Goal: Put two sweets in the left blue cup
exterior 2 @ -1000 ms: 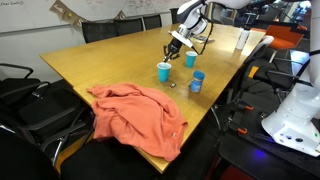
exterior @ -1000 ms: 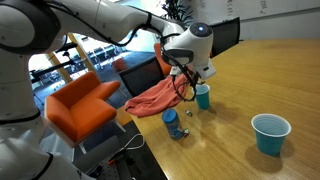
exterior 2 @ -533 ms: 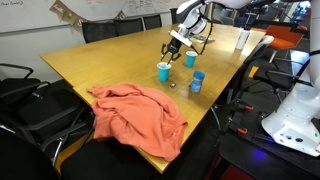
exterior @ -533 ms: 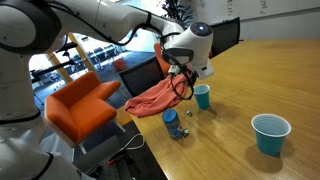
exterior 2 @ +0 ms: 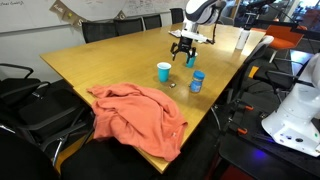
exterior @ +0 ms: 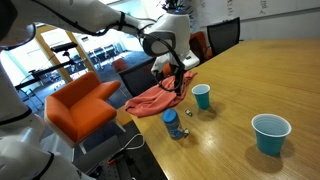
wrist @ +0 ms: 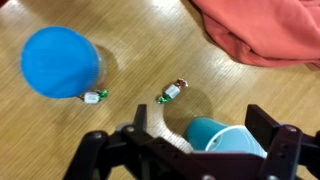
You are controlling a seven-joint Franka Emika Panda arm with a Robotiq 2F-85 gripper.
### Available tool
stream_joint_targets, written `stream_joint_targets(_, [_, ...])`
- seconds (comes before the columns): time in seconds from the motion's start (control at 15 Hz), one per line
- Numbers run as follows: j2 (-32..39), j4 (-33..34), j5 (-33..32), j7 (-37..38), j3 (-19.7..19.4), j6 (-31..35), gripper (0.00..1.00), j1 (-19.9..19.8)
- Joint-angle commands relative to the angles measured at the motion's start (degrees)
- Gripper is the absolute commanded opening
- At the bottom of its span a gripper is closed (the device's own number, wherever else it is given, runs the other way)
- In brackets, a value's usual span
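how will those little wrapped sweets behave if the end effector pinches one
The sweets are tiny, so probably very light and apt to skid on the smooth table if nudged. Their shiny wrappers look slippery, and the twisted ends would likely crumple rather than hold shape.

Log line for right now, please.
gripper: jaws open, empty, above table | sweets: two loose on table, none in jaws | left blue cup: upright, contents unseen | next: likely grasp a sweet

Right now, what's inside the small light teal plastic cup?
The small light teal cup shows part of its interior in the wrist view. Two wrapped sweets lie outside it on the wooden table.
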Motion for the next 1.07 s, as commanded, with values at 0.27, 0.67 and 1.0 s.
stream_joint_targets(0.27, [-11.9, -16.0, -8.3, -8.5, 1.6, 7.6, 1.0, 0.0])
stream_joint_targets(0.67, [-9.5, -13.7, -7.7, -8.2, 1.7, 6.9, 1.0, -0.1])
stream_joint_targets(1.0, [-6.9, -11.9, -8.1, -8.1, 2.5, 11.2, 1.0, 0.6])
